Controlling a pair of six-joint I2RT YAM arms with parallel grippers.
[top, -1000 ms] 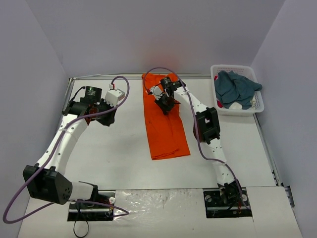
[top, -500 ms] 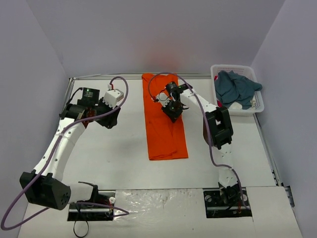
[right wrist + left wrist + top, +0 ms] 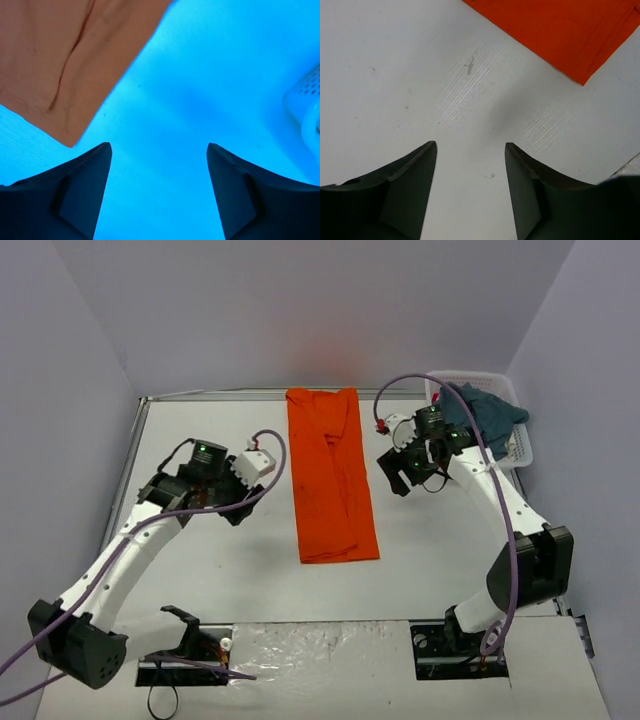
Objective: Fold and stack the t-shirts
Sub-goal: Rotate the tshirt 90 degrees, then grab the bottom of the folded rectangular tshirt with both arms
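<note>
The orange t-shirt [image 3: 330, 475] lies in the middle of the table, folded into a long narrow strip running from far to near. Its edge shows in the left wrist view [image 3: 560, 30] and in the right wrist view [image 3: 60, 60]. The teal-blue t-shirt [image 3: 478, 418] is bunched in the white basket [image 3: 523, 454] at the back right. My left gripper [image 3: 238, 508] hangs open over bare table left of the strip, nothing between its jaws [image 3: 470, 145]. My right gripper [image 3: 393, 478] is open and empty to the right of the strip [image 3: 159, 146].
The basket's corner [image 3: 307, 100] shows at the right edge of the right wrist view. Grey walls close in the table on three sides. Both arm bases sit at the near edge.
The right gripper has let go of the orange t-shirt and swung right, off the cloth. The left gripper has opened and moved nearer and rightward toward the strip. The shirt has not moved.
</note>
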